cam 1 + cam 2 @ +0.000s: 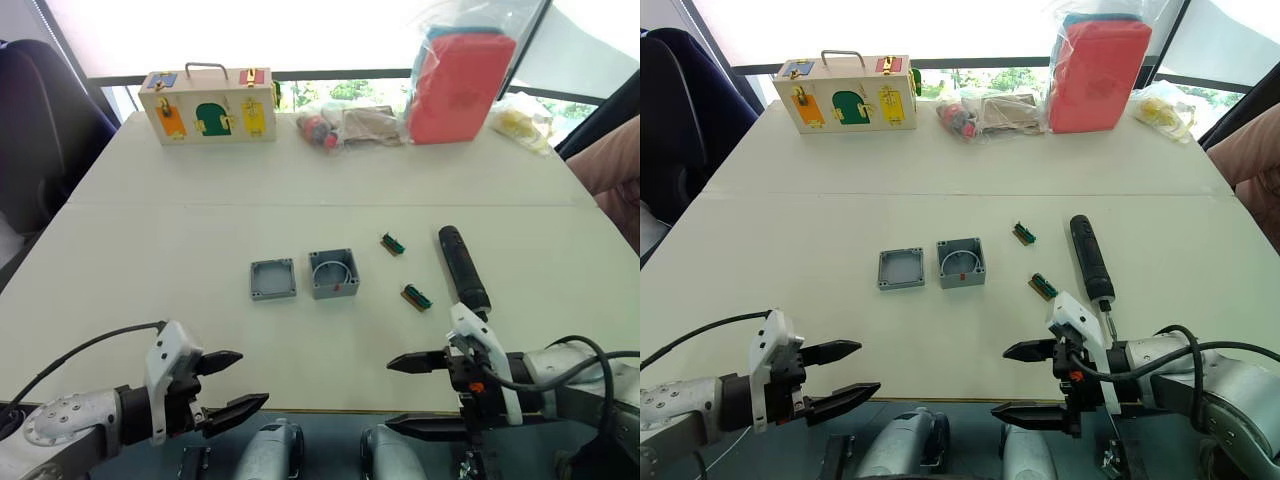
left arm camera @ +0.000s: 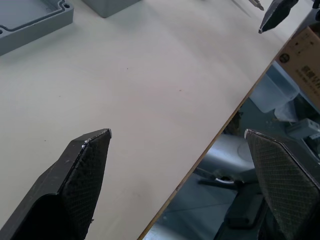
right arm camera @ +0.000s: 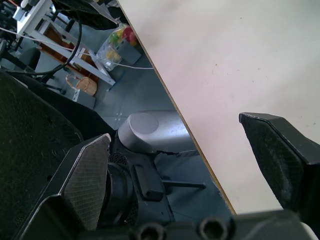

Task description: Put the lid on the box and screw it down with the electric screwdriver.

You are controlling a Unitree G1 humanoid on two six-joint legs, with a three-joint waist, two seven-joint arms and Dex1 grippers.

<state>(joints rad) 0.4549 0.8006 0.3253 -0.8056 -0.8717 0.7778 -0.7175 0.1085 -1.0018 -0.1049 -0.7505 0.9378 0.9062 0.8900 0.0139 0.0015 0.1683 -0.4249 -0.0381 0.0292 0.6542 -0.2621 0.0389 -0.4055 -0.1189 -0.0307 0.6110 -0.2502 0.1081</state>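
Observation:
The shallow grey lid (image 1: 272, 279) lies flat in the middle of the table, rim up. Right beside it, a small gap apart, stands the deeper grey box (image 1: 334, 273), open side up. The black electric screwdriver (image 1: 463, 266) lies further right, its metal bit pointing toward me. My left gripper (image 1: 240, 383) hangs open over the table's near edge, well short of the lid, holding nothing. My right gripper (image 1: 408, 393) is open too, at the near edge just in front of the screwdriver's tip. A corner of the lid (image 2: 30, 20) appears in the left wrist view.
Two small green-and-brown blocks (image 1: 394, 243) (image 1: 417, 297) lie between box and screwdriver. Along the far edge stand a wooden case with coloured doors (image 1: 209, 105), a small bag of items (image 1: 345, 127), a red box in a plastic bag (image 1: 460, 85) and a yellow bag (image 1: 520, 122).

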